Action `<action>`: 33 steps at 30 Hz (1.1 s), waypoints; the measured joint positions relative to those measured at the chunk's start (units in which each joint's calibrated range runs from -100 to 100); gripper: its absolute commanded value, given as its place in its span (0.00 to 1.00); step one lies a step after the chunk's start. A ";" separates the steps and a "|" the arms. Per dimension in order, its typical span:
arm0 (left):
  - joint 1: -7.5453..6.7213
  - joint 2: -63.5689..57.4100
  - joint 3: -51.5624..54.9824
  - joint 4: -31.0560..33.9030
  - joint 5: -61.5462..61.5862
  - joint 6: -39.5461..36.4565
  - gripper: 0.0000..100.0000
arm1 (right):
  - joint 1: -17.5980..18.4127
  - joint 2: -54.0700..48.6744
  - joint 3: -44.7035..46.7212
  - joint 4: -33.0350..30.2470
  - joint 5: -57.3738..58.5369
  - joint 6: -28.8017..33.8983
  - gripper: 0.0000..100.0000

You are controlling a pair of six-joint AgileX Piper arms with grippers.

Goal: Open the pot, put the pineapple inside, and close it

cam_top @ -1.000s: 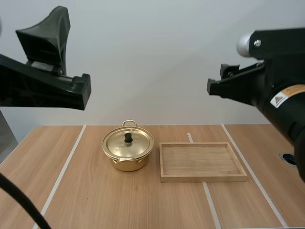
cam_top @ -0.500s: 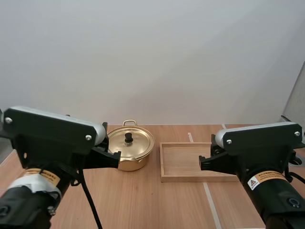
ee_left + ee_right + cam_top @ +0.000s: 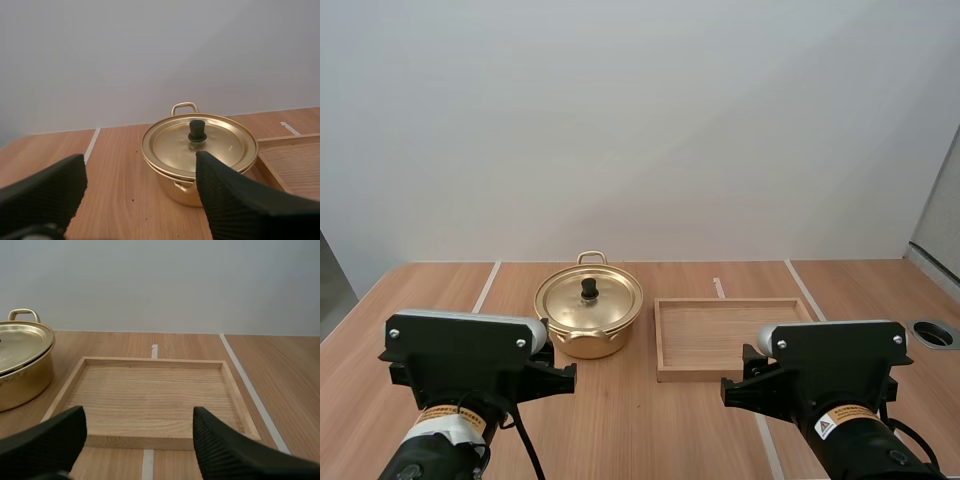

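Observation:
A gold pot [image 3: 586,338] stands on the table with its lid [image 3: 605,303] on, a black knob [image 3: 589,288] on top. My left arm [image 3: 470,365] sits low in front of it. My left gripper [image 3: 140,172] is open, and its right finger points at the pot [image 3: 185,187] from a short way back. To the right of the pot lies a wooden tray [image 3: 740,374] with nothing in it. My right arm [image 3: 830,365] is low before it. Open too, my right gripper [image 3: 138,420] faces the tray [image 3: 150,361].
White tape lines [image 3: 485,287] run across the wooden table. A round hole [image 3: 932,333] sits near the table's right edge. The pot [image 3: 20,375] stands just beside the tray's left rim.
Both arms have dropped from high in the high view to low near the table's front edge. The pot and the tray have not moved.

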 measured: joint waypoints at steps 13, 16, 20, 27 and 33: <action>0.89 0.00 0.10 0.00 5.58 -1.47 1.00 | 0.00 0.00 0.00 -6.75 0.14 0.00 1.00; 0.89 0.00 0.10 0.00 5.30 1.78 1.00 | 0.00 0.00 0.00 -6.91 0.14 0.00 1.00; 0.89 0.00 0.10 0.00 2.95 4.78 1.00 | 0.00 0.00 0.00 -6.65 -0.02 0.00 1.00; 0.89 0.00 0.10 0.00 2.95 5.77 1.00 | 0.00 0.00 0.00 -3.65 0.27 0.00 1.00; 0.89 0.00 0.10 0.11 2.95 5.89 0.23 | 0.00 0.00 0.00 -3.05 0.69 0.00 0.00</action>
